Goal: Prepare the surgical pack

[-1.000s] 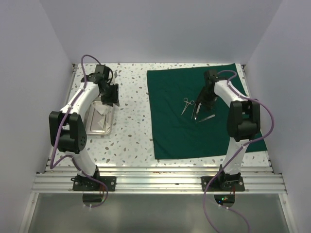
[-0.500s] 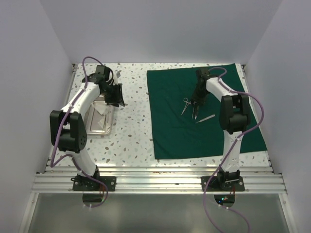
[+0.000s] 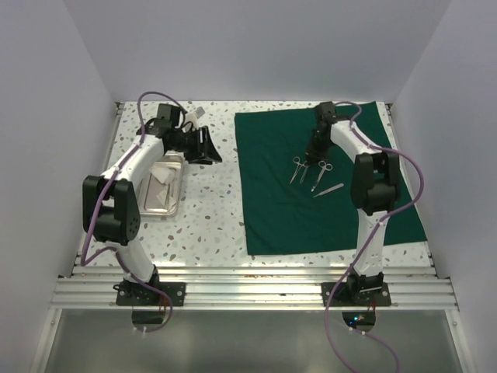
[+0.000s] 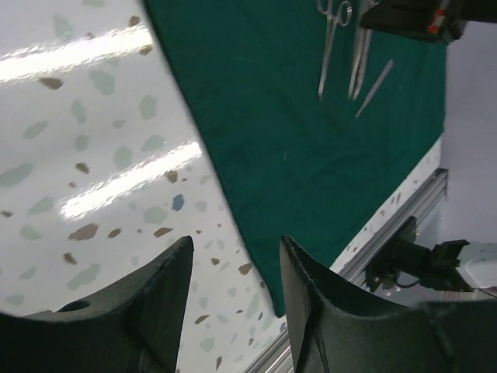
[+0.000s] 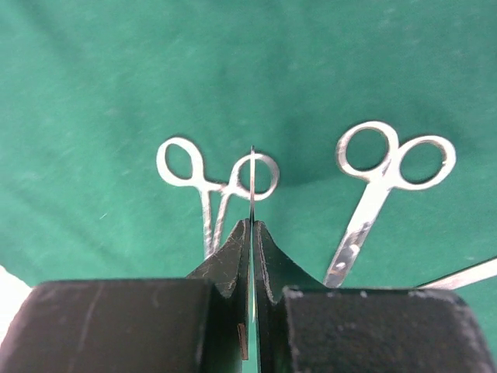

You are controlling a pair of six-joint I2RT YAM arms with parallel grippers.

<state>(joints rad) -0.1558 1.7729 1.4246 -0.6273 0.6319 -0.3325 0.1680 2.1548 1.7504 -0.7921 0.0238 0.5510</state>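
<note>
The dark green drape lies flat on the right half of the table. On it rest ring-handled forceps, scissors and tweezers. My right gripper hovers just beyond their handles. Its pads are shut, and a thin steel strip stands edge-on between them and pokes past the tips, in front of the forceps and left of the scissors. My left gripper is open and holds nothing over the speckled table, near the drape's left edge. The steel tray holds white gauze.
White walls close in the table on three sides. An aluminium rail carrying both arm bases runs along the near edge. The right arm's lower links stand over the drape's right part.
My left gripper swung right from above the tray towards the drape and opened wider. My right gripper moved back-left and shut. The scissors now lie further right, rings exposed.
</note>
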